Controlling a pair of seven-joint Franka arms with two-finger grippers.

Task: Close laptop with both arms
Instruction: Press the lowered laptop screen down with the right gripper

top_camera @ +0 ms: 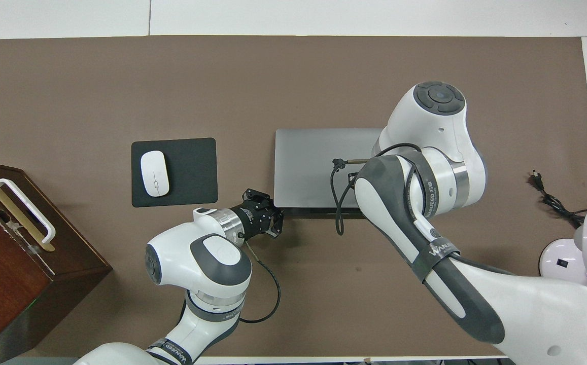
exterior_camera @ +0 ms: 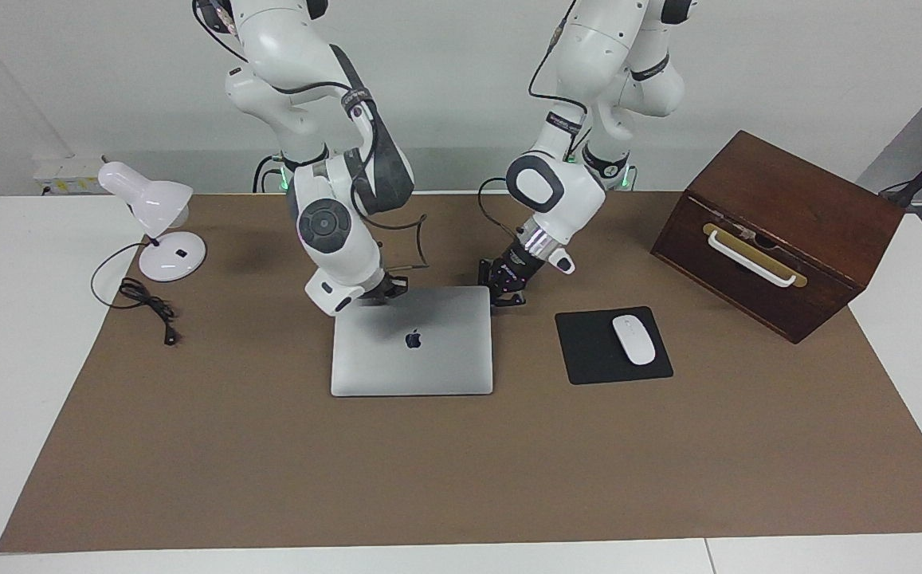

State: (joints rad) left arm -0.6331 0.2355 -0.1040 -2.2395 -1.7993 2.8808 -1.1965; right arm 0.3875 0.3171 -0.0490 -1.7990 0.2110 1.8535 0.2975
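The silver-grey laptop lies flat on the brown mat with its lid partly open and the dark logo facing up. My left gripper is shut and sits low at the laptop's corner nearest the robots, on the mouse pad's side. It holds nothing. My right gripper is shut over the lid's edge nearest the robots, at the corner toward the right arm's end. It holds nothing. In the overhead view the right arm's own forearm hides that gripper.
A black mouse pad with a white mouse lies beside the laptop toward the left arm's end. A dark wooden box with a white handle stands past it. A white desk lamp and its cable are at the right arm's end.
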